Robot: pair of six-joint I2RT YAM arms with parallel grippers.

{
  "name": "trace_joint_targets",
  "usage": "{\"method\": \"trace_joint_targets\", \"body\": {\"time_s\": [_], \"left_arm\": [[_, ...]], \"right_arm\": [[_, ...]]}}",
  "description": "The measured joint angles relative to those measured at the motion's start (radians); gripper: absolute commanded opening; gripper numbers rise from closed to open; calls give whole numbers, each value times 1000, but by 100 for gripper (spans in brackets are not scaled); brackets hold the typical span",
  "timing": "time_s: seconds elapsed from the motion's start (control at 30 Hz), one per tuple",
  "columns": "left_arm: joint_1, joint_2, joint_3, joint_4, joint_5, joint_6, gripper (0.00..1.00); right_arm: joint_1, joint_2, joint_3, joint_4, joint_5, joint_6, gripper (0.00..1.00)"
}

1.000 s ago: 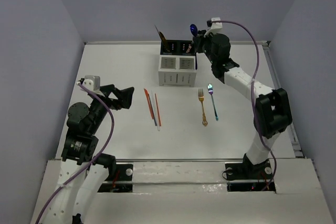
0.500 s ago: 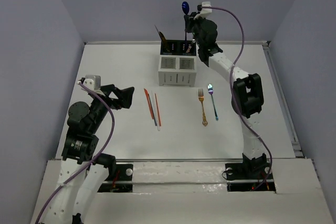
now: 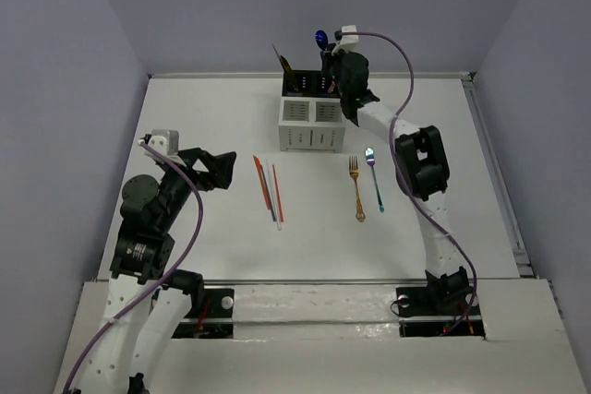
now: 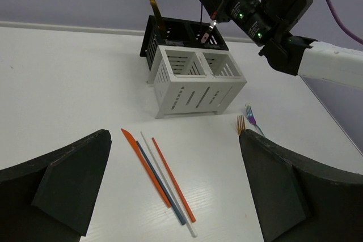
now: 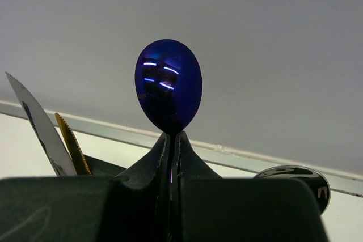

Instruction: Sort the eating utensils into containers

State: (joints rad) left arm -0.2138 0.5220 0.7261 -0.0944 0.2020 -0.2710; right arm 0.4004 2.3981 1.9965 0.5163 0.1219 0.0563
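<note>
overhead | white table [image 3: 203,108] | pale lilac walls [image 3: 55,62] | caddy [image 3: 312,125] near far edge

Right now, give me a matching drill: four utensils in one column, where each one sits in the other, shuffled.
1. blue spoon
2. gold fork
3. orange chopsticks
4. knife

A. flat on the table, near-left of the white caddy
B. standing in the black rear bin
C. flat on the table, near-right of the white caddy
D. clamped in the right gripper

Pairs: 1-D, 2-C, 3-A, 4-B

White links [image 3: 443,237], black joints [image 3: 417,161], purple cables [image 3: 199,217]; black left pincer [image 3: 224,171]
</note>
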Motion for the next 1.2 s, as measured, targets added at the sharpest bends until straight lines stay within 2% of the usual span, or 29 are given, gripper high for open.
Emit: {"method": "trace_joint_targets", "body": {"time_s": [0.03, 0.07, 0.17, 0.2, 0.43, 0.67, 0.8, 0.93, 1.07, 1.2], "left_arm": [[0, 0, 0, 0, 0, 0, 99], [1, 0, 0, 0, 1, 0, 99], [4, 0, 0, 0, 4, 0, 99], [5, 0, 0, 0, 5, 0, 99], [6, -8, 0, 0, 4, 0, 99], [6, -40, 0, 0, -1, 0, 99], [6, -42, 0, 0, -1, 0, 99], [6, -43, 0, 0, -1, 0, 99], [5, -56, 0, 0, -1, 0, 99], [5, -66, 0, 0, 0, 0, 99]], "right_arm": [[0, 0, -4, 0, 0, 0, 19], [0, 0, -12, 13, 0, 0, 35], [0, -18, -77, 47, -2, 6, 52], [0, -23, -88, 49, -2, 5, 54], [0, -137, -214, -13, -5, 15, 58], [0, -555, -545, -73, 7, 113, 54], [0, -743, -697, -183, 13, 206, 50], [0, -777, -761, -368, 13, 255, 49], [3, -792, -896, -574, 13, 267, 49], [7, -821, -1005, -711, 13, 275, 51]]}}
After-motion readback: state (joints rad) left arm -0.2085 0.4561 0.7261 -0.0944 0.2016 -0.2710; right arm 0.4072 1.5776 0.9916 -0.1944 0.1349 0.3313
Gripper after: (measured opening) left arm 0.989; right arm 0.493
